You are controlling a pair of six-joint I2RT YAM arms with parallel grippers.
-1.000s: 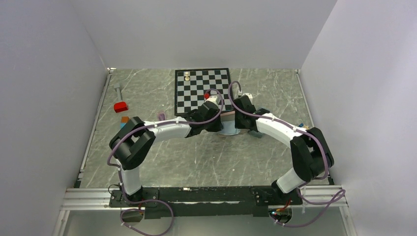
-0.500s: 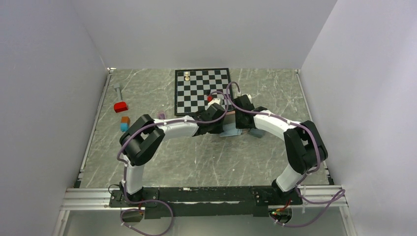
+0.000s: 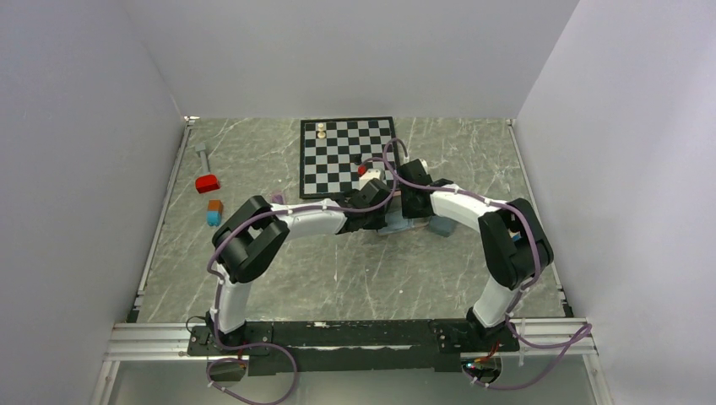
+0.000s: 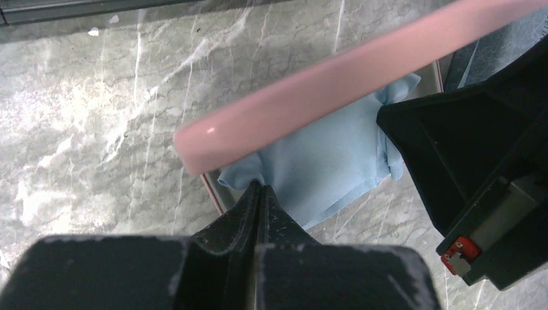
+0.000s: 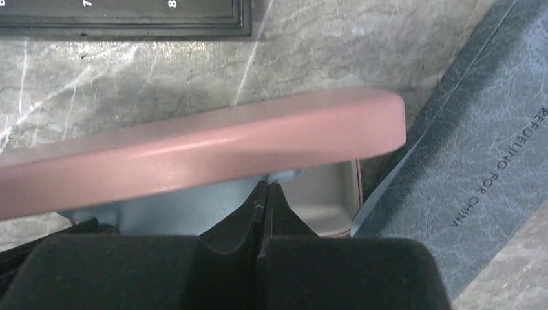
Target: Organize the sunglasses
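Observation:
A pink case lies open at mid-table, its lid (image 4: 336, 77) raised; the lid also shows in the right wrist view (image 5: 194, 148). A light-blue cloth (image 4: 323, 161) lies in its pale tray (image 5: 323, 200) and spills over the edge. My left gripper (image 4: 258, 187) is shut on one corner of the cloth. My right gripper (image 5: 265, 187) is shut on the cloth (image 5: 181, 206) at the other end, under the lid. In the top view both grippers (image 3: 382, 207) (image 3: 412, 208) meet over the case. A small purple thing (image 3: 277, 198), perhaps the purple-pink sunglasses, lies left of them. The white sunglasses are hidden.
A grey-blue case (image 5: 465, 161) lies right beside the pink one, also seen from above (image 3: 439, 226). A chessboard (image 3: 348, 152) with a piece (image 3: 321, 131) lies behind. A red block (image 3: 207, 183), orange block (image 3: 214, 205), blue block (image 3: 212, 218) and grey tool (image 3: 203, 154) lie at far left.
Both arms have folded inward, the left elbow moving right and the right elbow left. The grippers have stayed together at the pink case.

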